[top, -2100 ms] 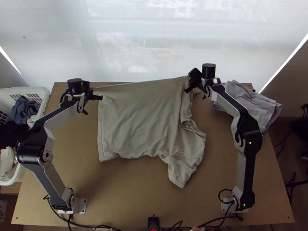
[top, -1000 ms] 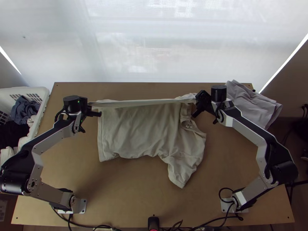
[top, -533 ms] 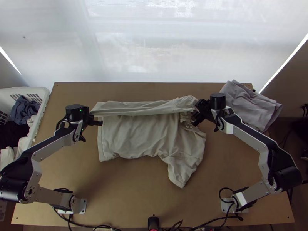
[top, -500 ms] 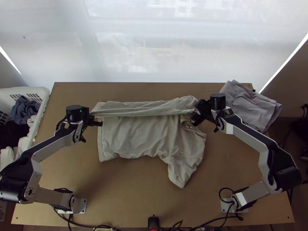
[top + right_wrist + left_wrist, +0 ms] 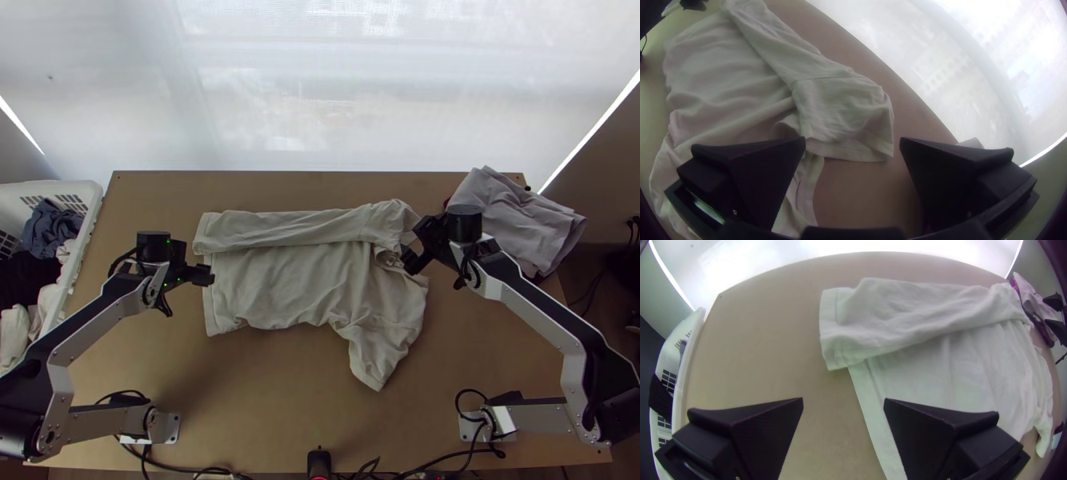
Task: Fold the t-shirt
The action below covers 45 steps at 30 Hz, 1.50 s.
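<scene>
1. The pale t-shirt point(image 5: 296, 288) is laid between the grippers, its far side turned over in a long strip point(image 5: 280, 228).
2. That strip, earlier stretched between the grippers, has been laid down and released; one lengthwise fold seems made, the near sleeve point(image 5: 376, 356) yet to be tucked.
3. The left gripper point(image 5: 843, 399) is spread wide beside the hem, the right gripper point(image 5: 852, 139) likewise near the folded-over sleeve point(image 5: 844, 118); nothing is held.
4. Soft, thin, rumpled fabric is shown.
5. Beyond the right gripper, smooth grey cloth point(image 5: 520, 216) is loosely folded.
</scene>
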Available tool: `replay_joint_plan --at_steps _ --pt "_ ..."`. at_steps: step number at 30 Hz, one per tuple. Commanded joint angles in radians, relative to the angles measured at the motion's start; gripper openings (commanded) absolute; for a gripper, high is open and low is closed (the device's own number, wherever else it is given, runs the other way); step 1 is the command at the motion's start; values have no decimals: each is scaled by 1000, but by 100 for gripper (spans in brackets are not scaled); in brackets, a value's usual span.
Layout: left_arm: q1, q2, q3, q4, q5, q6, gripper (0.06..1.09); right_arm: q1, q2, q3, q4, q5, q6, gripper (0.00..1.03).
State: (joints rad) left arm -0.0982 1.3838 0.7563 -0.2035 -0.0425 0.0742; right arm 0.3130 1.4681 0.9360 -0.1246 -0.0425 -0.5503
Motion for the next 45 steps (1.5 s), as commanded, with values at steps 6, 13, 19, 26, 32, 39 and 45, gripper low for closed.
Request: replay_joint_plan --at_steps 6,13,19,26,32,39,45 --pt "-23 -109 75 -517 178 -47 95 37 -216 -39 -199 0 18 98" --pt "-136 -104 75 -599 211 -128 94 127 -292 -59 -274 1 67 98" --pt "-169 -94 66 -625 211 -146 83 193 -342 -49 -405 1 70 98" --pt "-179 -81 6 -622 211 -149 80 210 -411 -57 -486 1 67 98" --pt "-186 -69 -26 -605 211 -142 58 235 -437 -69 -509 1 85 98" --pt "-178 -77 -49 -585 228 -126 21 235 -437 -69 -512 1 87 98" --pt "-89 -144 -43 -623 227 -45 9 262 -443 -68 -546 1 87 98"
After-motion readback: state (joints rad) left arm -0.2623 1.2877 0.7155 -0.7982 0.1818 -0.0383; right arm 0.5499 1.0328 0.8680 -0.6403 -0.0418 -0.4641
